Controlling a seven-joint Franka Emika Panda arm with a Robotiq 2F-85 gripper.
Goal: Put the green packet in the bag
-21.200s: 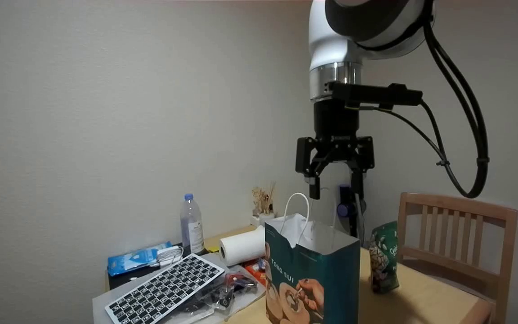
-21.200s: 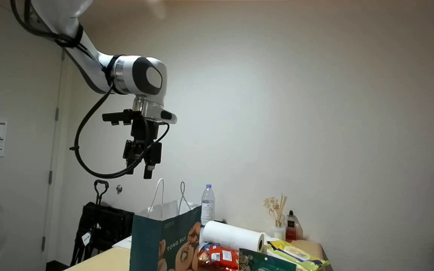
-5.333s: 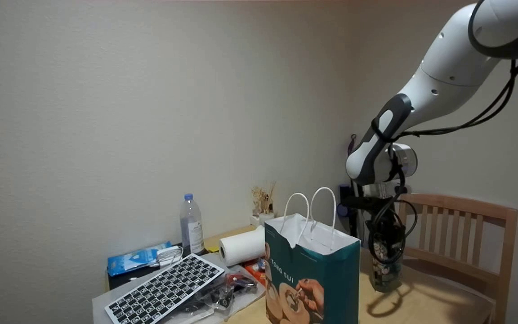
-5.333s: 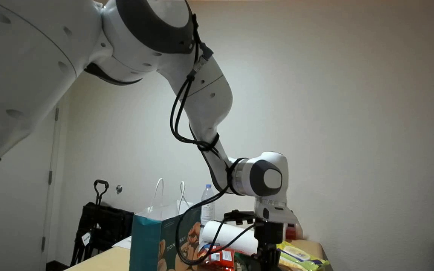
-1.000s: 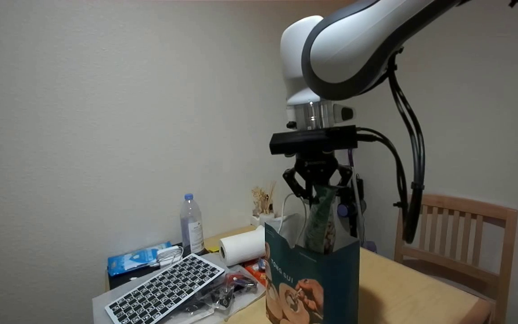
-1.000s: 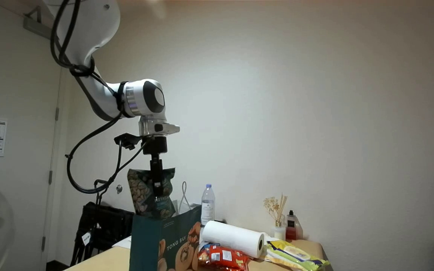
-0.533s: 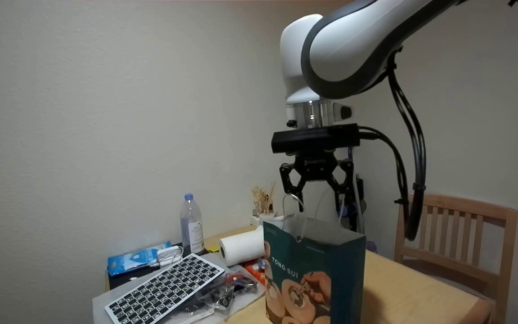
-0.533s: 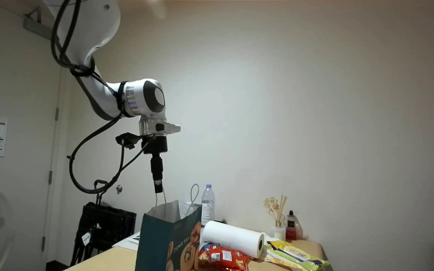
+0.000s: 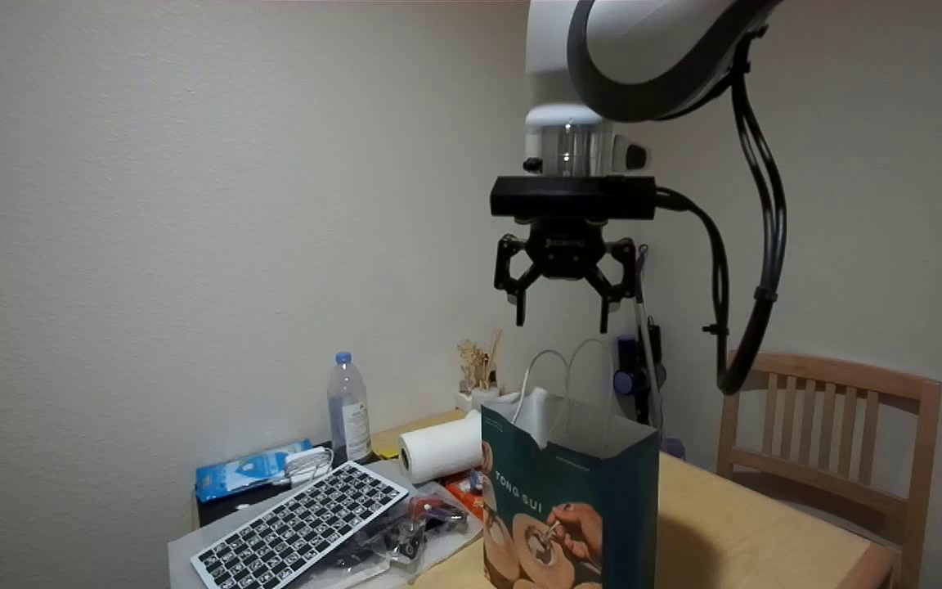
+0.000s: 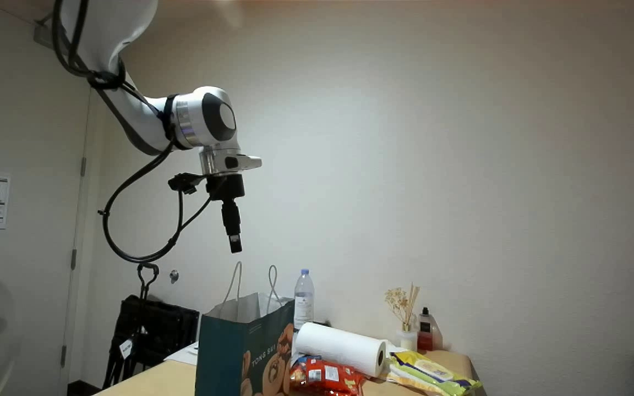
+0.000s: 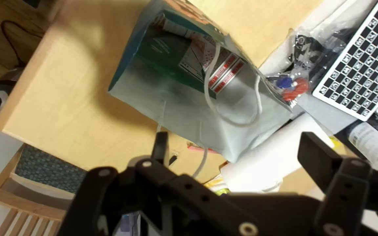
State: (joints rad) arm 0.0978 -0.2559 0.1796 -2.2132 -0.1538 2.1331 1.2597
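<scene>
Claw (image 9: pixel 562 326) spread wide, hanging clear above teal bag (image 9: pixel 569 483), green packet (image 11: pixel 162 64) inside

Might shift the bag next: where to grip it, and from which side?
Likely the tops of both white handles together, from above. The bag stands upright and its handles stick up in both exterior views, with the open gripper over them. The tops sit apart, so it would probably need to close across both; one alone could tip the bag.
</scene>
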